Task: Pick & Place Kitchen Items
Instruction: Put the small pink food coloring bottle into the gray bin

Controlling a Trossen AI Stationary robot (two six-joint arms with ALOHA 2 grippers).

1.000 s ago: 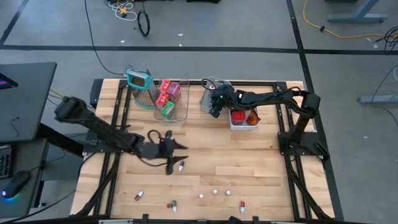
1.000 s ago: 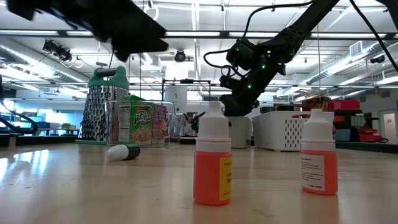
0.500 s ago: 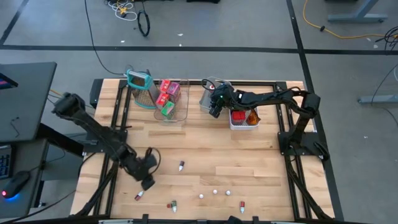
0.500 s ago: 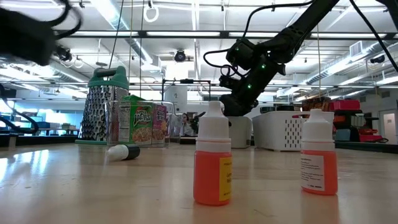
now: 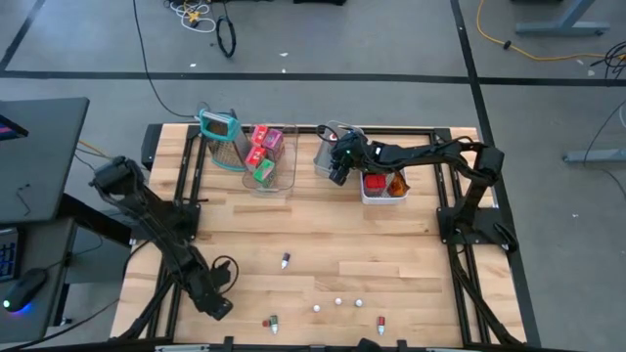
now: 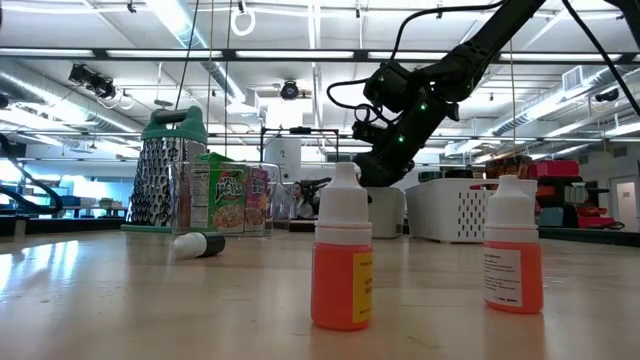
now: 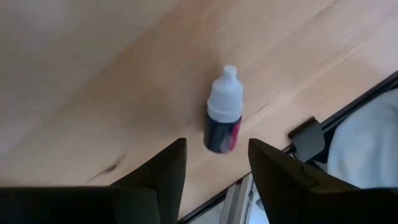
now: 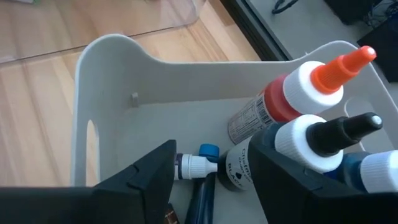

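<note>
Left end effector [image 5: 217, 305] parted, empty, poised over small dark bottle [image 7: 222, 118] lying at bench [image 5: 323, 235] front edge; bottle hidden in high view. Right end effector [image 8: 211, 180] spread above grey bin [image 8: 112, 81] holding 4 bottles.

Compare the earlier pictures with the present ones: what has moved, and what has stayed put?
The left gripper swung from mid-table to the near left edge, its open fingers now over a small lying dark bottle with a white cap. Nothing was grasped or released. The right gripper stayed above the grey bin of bottles; the two orange dropper bottles and the lying white-capped bottle did not shift.
</note>
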